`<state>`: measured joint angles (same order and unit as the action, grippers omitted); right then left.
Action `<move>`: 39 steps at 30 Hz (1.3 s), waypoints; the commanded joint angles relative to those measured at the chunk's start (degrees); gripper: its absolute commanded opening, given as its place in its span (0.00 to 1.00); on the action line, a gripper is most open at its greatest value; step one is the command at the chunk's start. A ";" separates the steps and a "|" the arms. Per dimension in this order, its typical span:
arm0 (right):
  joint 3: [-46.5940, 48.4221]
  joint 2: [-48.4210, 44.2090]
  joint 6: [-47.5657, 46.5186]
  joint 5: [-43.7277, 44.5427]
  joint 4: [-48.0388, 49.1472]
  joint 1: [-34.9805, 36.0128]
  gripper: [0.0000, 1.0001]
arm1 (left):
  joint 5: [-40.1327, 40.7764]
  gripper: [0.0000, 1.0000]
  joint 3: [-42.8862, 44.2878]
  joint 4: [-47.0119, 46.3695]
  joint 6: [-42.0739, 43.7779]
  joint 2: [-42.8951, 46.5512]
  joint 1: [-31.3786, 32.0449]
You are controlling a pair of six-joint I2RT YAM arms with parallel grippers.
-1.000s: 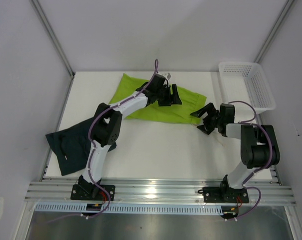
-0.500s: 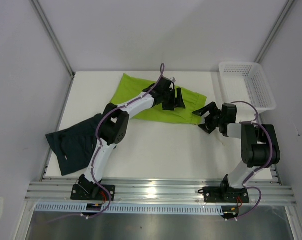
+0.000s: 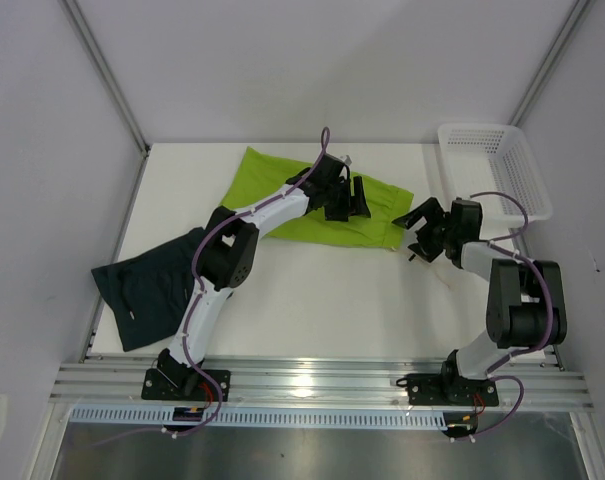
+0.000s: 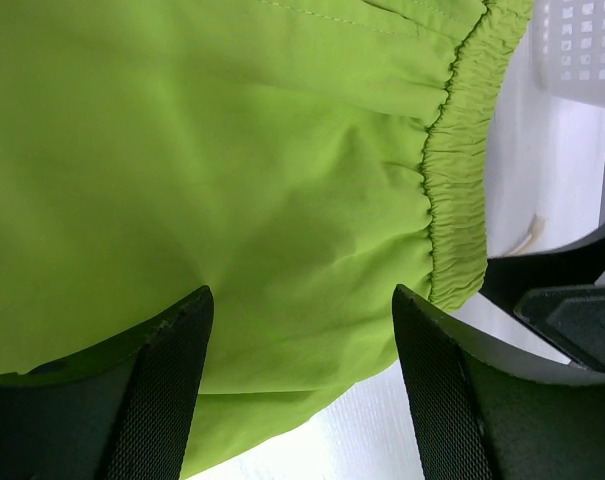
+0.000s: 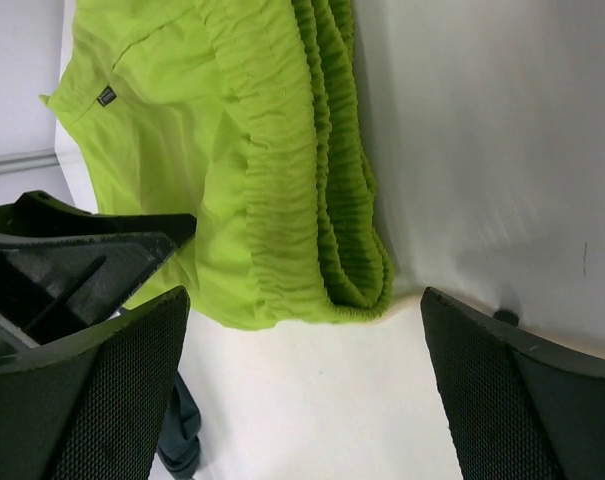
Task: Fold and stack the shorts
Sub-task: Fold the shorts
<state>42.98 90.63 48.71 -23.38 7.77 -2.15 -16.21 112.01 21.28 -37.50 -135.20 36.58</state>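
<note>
Lime-green cloth fills the space under my left gripper (image 4: pixel 297 370). The lime green shorts (image 3: pixel 262 175) lie folded in half lengthwise on the table (image 3: pixel 312 290). My left jaws stand apart above the fabric, just inside the elastic waistband (image 4: pixel 452 200), and hold nothing. Whether the pads touch the cloth I cannot tell. Over the last second this hand reached a little further across the shorts toward the waistband end, and in the last half second it barely stirred.

My right gripper (image 3: pixel 415 230) has made the bigger move. It has drawn back a little, up and away from the near corner of the waistband. Its jaws are spread as wide as they go and are empty. The gathered corner lies just ahead of my fingertips, lined up with the gap but not yet inside it.

I read this as both hands lining up on the waistband end for the next fold, and one lengthwise fold is already made. The right hand looks close enough that a short push forward should put the corner between its jaws.

The dark navy shorts (image 3: pixel 147 290) lie crumpled well behind my left hand, at the table's near left edge, untouched. The white mesh basket (image 3: pixel 482 128) sits beyond my right hand, apart from it.
</note>
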 commanded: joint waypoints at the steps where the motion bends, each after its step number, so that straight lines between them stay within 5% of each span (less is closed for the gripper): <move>1: 2.63 4.27 -2.48 -0.26 2.49 -0.31 1.00 | 0.47 0.74 1.20 0.96 0.05 2.39 0.51; 8: 4.13 10.88 -3.27 -3.60 5.15 -0.22 0.99 | 0.83 0.74 1.20 1.75 0.67 2.48 0.51; 18: -2.73 4.65 2.35 -4.58 5.69 1.97 0.99 | 1.18 0.74 1.55 1.93 0.76 2.66 0.60; 39: -8.09 5.08 16.95 11.68 17.37 6.55 0.99 | -0.32 0.74 -9.26 2.19 4.18 4.94 -0.10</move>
<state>36.12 95.94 64.77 -18.26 25.80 4.38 -15.84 104.18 21.63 -35.03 -132.86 36.56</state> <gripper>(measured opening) 0.990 0.736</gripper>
